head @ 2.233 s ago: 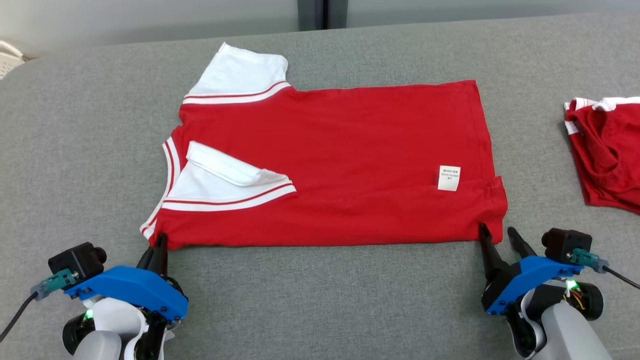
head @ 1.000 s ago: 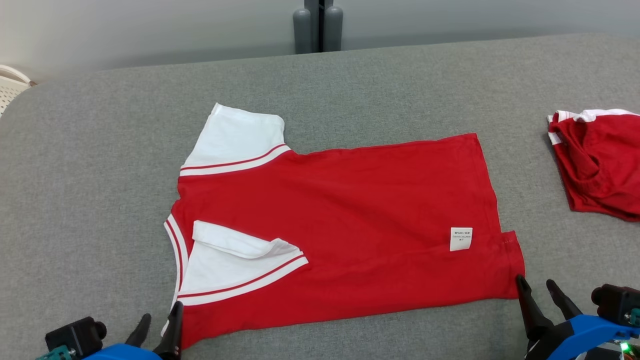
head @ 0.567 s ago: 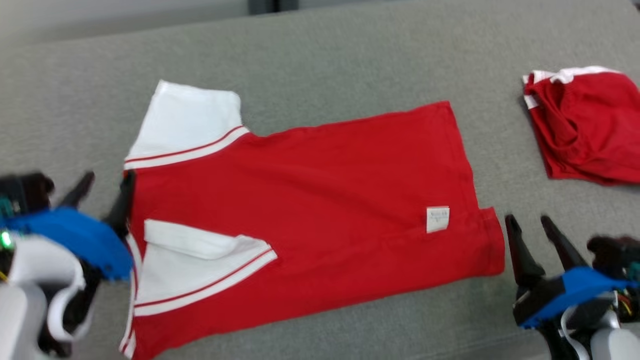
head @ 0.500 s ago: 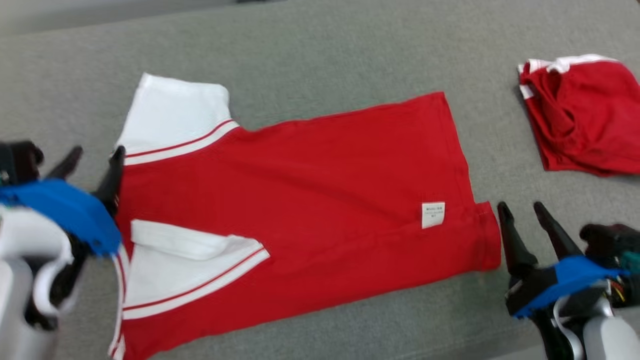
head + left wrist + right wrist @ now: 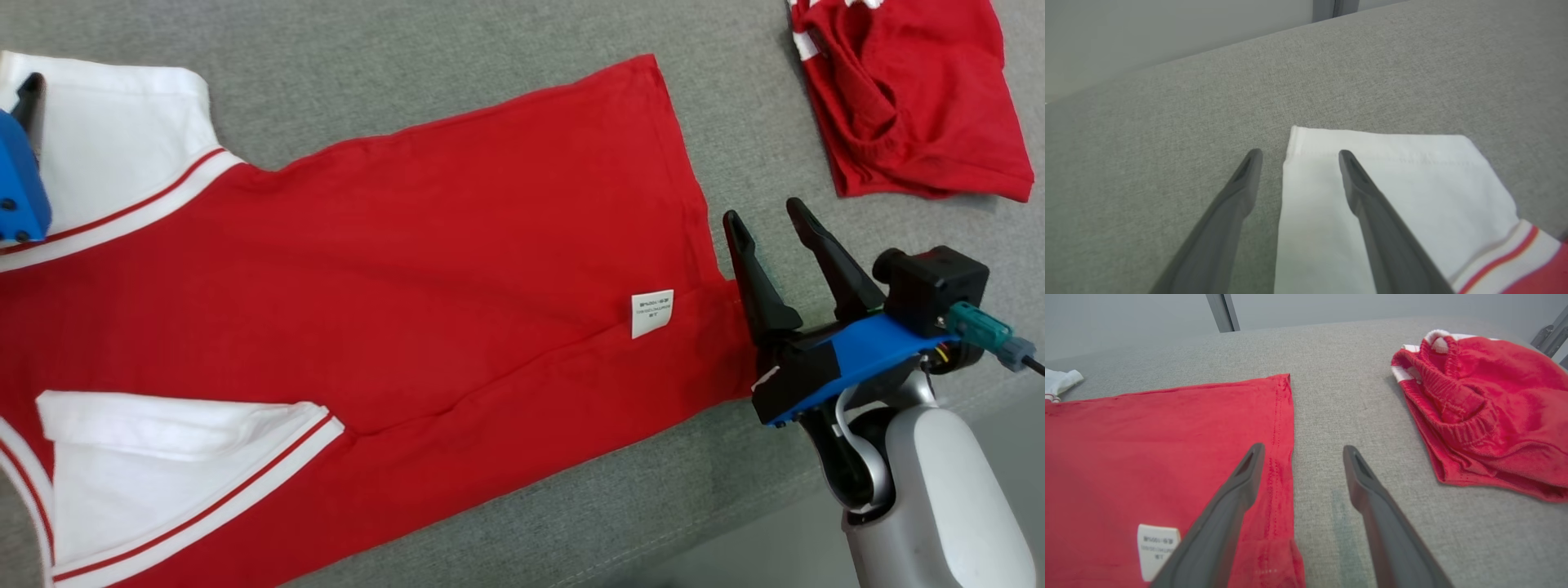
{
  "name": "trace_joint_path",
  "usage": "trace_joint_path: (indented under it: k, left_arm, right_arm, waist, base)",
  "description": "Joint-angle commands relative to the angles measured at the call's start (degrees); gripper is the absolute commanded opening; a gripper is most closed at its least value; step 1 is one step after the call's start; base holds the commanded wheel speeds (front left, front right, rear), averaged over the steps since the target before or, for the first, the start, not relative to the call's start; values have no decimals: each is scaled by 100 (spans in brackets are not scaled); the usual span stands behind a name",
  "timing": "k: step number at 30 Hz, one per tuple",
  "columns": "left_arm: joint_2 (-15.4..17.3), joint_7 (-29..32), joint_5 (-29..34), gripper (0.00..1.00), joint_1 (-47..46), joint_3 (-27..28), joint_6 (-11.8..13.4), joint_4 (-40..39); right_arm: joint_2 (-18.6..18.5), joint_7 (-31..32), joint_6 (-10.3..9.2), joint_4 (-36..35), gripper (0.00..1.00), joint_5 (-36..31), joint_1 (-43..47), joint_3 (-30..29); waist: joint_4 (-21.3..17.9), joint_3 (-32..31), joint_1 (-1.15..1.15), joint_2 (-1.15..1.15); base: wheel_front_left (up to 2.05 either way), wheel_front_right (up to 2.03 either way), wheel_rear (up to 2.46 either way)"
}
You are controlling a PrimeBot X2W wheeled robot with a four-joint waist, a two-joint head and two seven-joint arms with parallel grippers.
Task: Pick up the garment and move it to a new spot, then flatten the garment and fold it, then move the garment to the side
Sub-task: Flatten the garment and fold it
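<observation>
The garment (image 5: 424, 269), a red shirt with white sleeves, lies flat on the grey padded surface (image 5: 457, 49). Its near sleeve (image 5: 180, 457) is folded over the body, and a white tag (image 5: 652, 314) shows near the hem. My left gripper (image 5: 1300, 153) is open at the corner of the far white sleeve (image 5: 1412, 179), one finger over the cloth and one over the bare surface. My right gripper (image 5: 763, 214) is open and straddles the hem edge (image 5: 1284, 416), holding nothing; its left finger (image 5: 1237, 486) is above the red cloth.
A second red garment (image 5: 914, 98) with white trim lies bunched at the far right, a hand's width from my right gripper (image 5: 1303, 448). The surface's front edge (image 5: 735, 523) runs close by my right forearm (image 5: 939, 498).
The left gripper has let go of the shirt's near corner and opened. The left went up to the far sleeve, the right up along the hem. The head camera has swung closer and rightward.
</observation>
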Motion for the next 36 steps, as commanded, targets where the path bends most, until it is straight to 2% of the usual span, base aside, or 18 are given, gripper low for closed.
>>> trace_joint_path:
  k: [1,5,15,16,17,18,19,21,25,28,36]
  left_arm:
    - [53,83,0,100,-165,21,29,120]
    - [200,307,9,100,-304,11,1,356]
    - [164,610,-218,100,-409,-96,-235,551]
    - [145,618,-244,92,-445,-110,-255,566]
    - [126,632,-242,79,-472,-124,-248,578]
    - [116,640,-250,50,-490,-140,-262,591]
    - [104,661,-266,40,-513,-164,-295,611]
    - [54,584,-293,0,-565,-174,-312,625]
    - [-16,464,-284,0,-595,-218,-347,732]
    - [-148,156,-306,0,-662,-174,-349,713]
    - [-563,-502,-352,0,-472,-431,-583,604]
  right_arm:
    - [-7,-65,3,59,100,18,-151,52]
    - [-17,-142,3,170,100,65,-307,176]
    - [-221,-130,3,352,100,126,-679,410]
    - [-243,-109,3,367,100,134,-742,443]
    - [-271,-97,3,383,100,136,-810,480]
    - [-296,-84,3,403,100,138,-871,515]
    - [-321,-56,3,434,100,144,-934,559]
    - [-376,-36,2,506,100,133,-1071,651]
    - [-519,66,3,734,100,69,-1465,838]
    - [-680,194,3,1021,100,20,-1820,967]
    - [-1214,549,2,2291,100,-420,-2747,1445]
  waist:
    - [-60,46,-1,-2]
    - [-189,136,-1,-2]
    - [-244,225,-1,-2]
    - [-243,245,-1,-2]
    - [-240,263,-1,-2]
    - [-236,278,-1,-2]
    - [-229,290,-1,-2]
    - [-206,309,-1,-2]
    - [-101,292,-1,-2]
    - [41,233,-1,-2]
    - [661,-151,-1,-2]
  base:
    - [0,0,0]
    - [0,0,0]
    - [0,0,0]
    - [0,0,0]
    - [0,0,0]
    - [0,0,0]
    - [0,0,0]
    - [0,0,0]
    - [0,0,0]
    - [0,0,0]
    - [0,0,0]
